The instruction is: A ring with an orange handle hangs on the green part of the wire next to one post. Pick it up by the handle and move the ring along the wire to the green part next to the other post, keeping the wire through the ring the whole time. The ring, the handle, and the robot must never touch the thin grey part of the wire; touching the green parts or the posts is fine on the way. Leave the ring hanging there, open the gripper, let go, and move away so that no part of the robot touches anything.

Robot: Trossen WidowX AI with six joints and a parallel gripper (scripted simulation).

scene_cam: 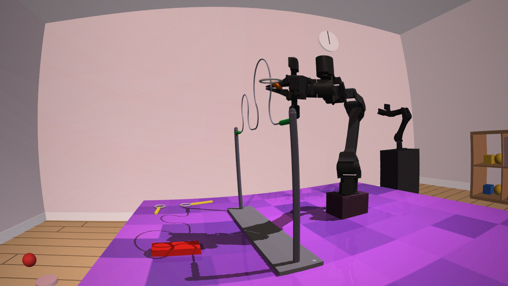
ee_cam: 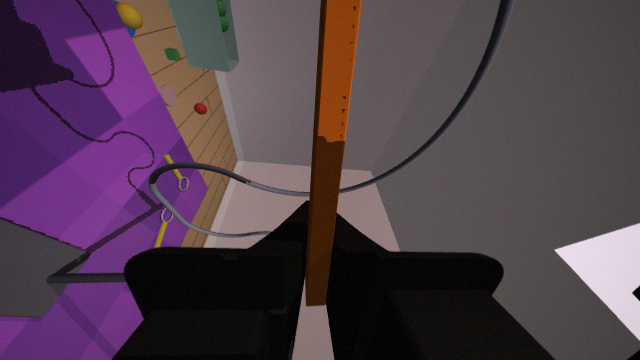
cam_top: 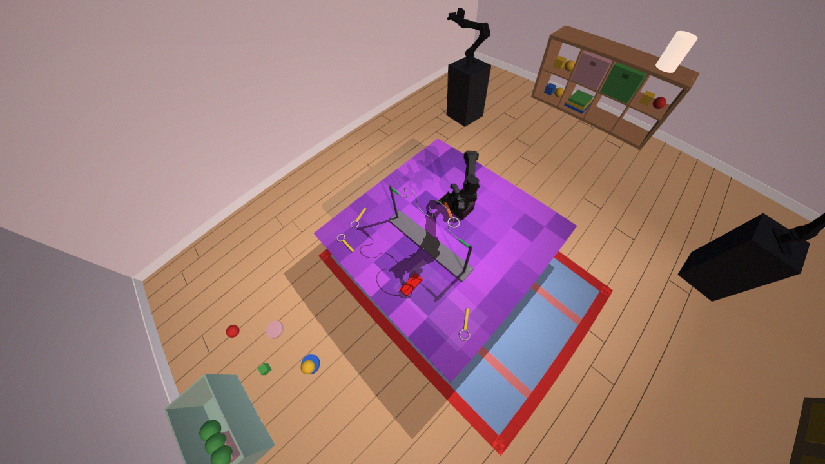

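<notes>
Bright warm light pools on the floor (cam_top: 357,178) up top; dark, crisp shadows cross the purple table (cam_top: 519,254) (scene_cam: 401,245) (ee_cam: 100,165). Outside, the wall (scene_cam: 142,106) bows at its edges; at the wrist, it's clear and sharp.

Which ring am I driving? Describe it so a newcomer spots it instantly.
On the purple table, two upright posts carry a bent wire. Look along its tall section nearest the robot arm for a pale ring. Its handle, in the gripper, is orange; the other rings' are yellow.
</notes>
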